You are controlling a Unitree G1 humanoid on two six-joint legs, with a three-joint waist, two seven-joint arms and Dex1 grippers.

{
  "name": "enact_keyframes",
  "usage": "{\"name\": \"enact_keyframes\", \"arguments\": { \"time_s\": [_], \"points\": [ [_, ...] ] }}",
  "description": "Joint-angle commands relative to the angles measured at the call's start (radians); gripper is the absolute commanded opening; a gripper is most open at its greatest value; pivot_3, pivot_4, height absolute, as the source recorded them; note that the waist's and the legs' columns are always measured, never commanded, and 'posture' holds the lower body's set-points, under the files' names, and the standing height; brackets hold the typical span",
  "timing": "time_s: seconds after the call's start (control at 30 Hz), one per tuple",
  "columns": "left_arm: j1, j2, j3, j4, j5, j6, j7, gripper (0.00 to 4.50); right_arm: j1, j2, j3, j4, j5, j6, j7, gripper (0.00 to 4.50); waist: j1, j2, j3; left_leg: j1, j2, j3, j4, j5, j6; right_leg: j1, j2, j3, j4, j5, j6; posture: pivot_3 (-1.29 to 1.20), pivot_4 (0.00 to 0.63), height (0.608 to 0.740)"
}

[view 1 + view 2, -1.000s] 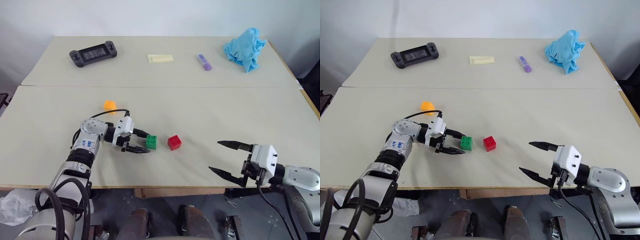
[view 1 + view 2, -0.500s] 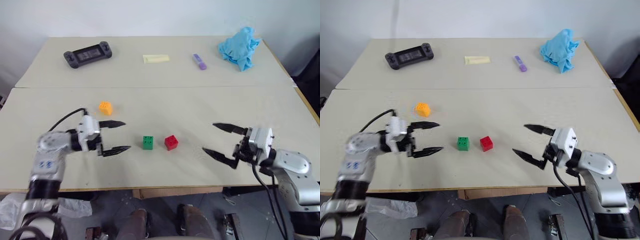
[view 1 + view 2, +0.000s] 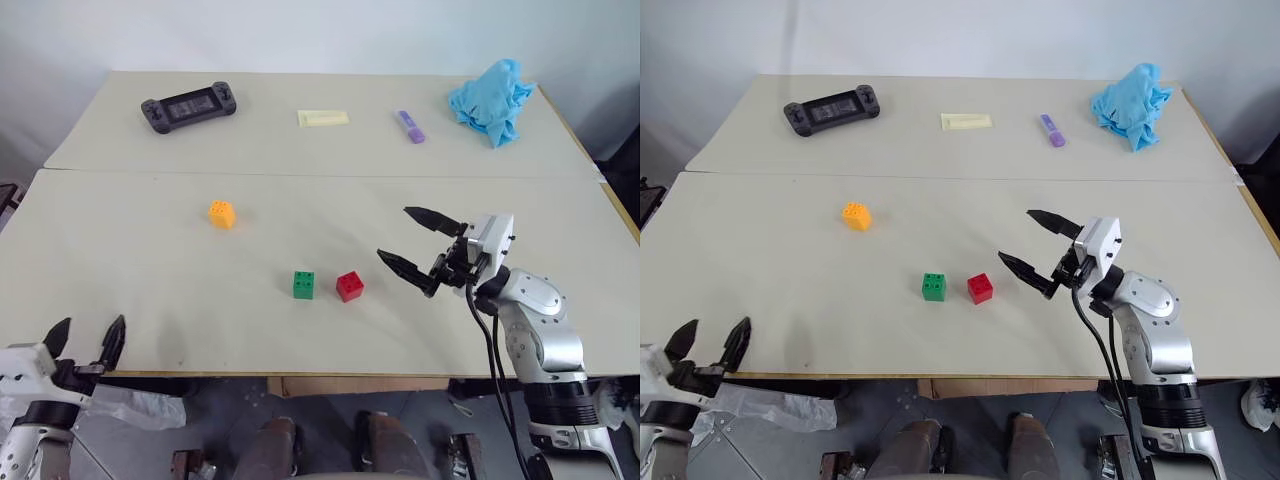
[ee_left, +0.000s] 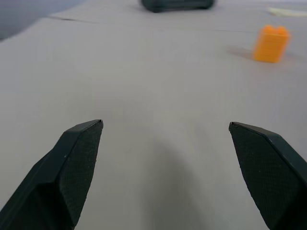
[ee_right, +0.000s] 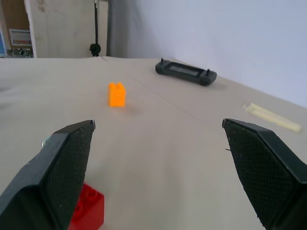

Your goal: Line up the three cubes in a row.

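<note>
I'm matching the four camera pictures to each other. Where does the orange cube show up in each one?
Left eye view: orange cube, left of centre on the near table, apart from the other two cubes.
Right eye view: same spot.
Left wrist view: upper right, beyond the open left claw.
Right wrist view: upper left of centre, past the open right claw.
Shared landmark: the black game controller behind it.
</note>
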Motion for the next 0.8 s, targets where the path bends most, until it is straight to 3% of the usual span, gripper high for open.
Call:
{"name": "enact_keyframes", "arguments": {
  "time_s": [0.03, 0.37, 0.5, 0.8],
  "points": [
    [-0.024, 0.02, -0.014, -0.049, -0.053, 0.006, 0.008, 4.47, -0.018, 0.011, 0.0, -0.019, 0.017, -0.012, 0.0, 4.5, -0.001, 0.0, 0.0, 0.0, 0.0, 0.0, 0.0, 0.0, 0.0, 0.0, 0.0, 0.0, 0.0, 0.0, 0.0, 0.0, 0.15, 0.74],
    [-0.371, 0.139, -0.23, -0.024, 0.039, 0.179, 0.162, 4.47, -0.014, -0.002, 0.032, -0.048, 0.005, -0.005, 0.026, 4.5, -0.007, 0.0, 0.0, 0.0, -0.001, 0.001, 0.0, 0.0, -0.001, -0.003, 0.001, -0.001, 0.008, 0.0, -0.001, 0.0, 0.15, 0.74],
    [-0.57, 0.158, -0.388, 0.092, 0.088, 0.232, 0.118, 4.47, -0.006, 0.004, 0.051, -0.087, 0.0, 0.003, 0.013, 4.5, -0.006, 0.0, 0.0, 0.0, -0.001, 0.001, 0.0, 0.0, -0.001, -0.003, 0.002, -0.008, 0.009, 0.0, -0.001, 0.0, 0.15, 0.74],
    [-0.777, 0.165, -0.45, 0.381, 0.175, 0.22, 0.146, 4.47, 0.021, 0.002, 0.058, -0.132, -0.014, 0.013, -0.034, 4.5, -0.025, 0.0, 0.0, -0.001, -0.001, 0.001, 0.0, 0.001, -0.002, -0.004, 0.004, -0.01, 0.009, 0.0, -0.001, 0.0, 0.15, 0.74]
  ]
}}
